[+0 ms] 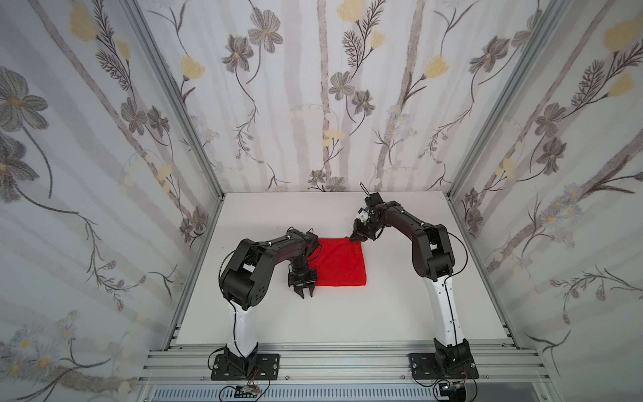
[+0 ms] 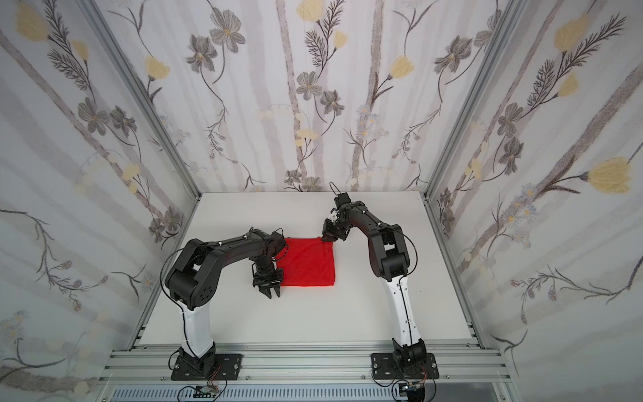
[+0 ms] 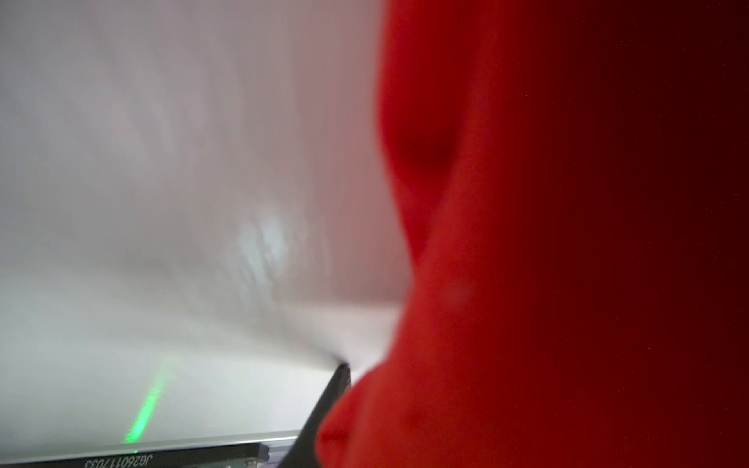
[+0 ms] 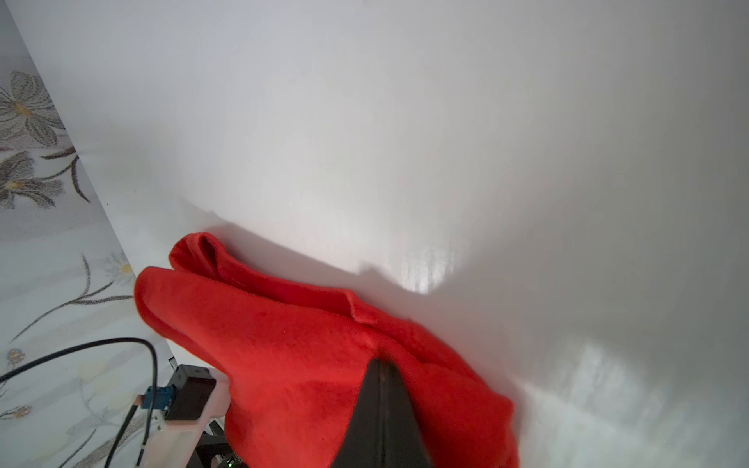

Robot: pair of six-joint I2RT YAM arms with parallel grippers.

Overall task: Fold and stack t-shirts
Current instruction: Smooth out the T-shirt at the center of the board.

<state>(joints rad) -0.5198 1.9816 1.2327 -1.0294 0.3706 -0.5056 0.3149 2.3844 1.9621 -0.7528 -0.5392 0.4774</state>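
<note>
right gripper (image 1: 355, 238) (image 2: 327, 239): jaws pressed together on the far right corner of the red t-shirt (image 1: 342, 261); in its wrist view the gripper (image 4: 377, 363) shows as one dark wedge, with the cloth (image 4: 283, 344) puckered at the tip
left gripper (image 1: 304, 294) (image 2: 273, 294): tilted toward the near edge, jaws partly apart, bare table showing between them in both top views; it has hold of nothing and stands just beside the shirt's near left corner
left wrist view: blurred; the shirt (image 3: 527, 243) fills one side close to the lens, and one dark finger (image 3: 335, 391) shows at its border
red t-shirt (image 2: 308, 262): folded into a rough rectangle, lying flat between the two arms, the pinched corner riding up slightly
white table (image 1: 313, 320): bears the shirt about midway across
floral walls (image 1: 313, 104): enclose the table on three sides
</note>
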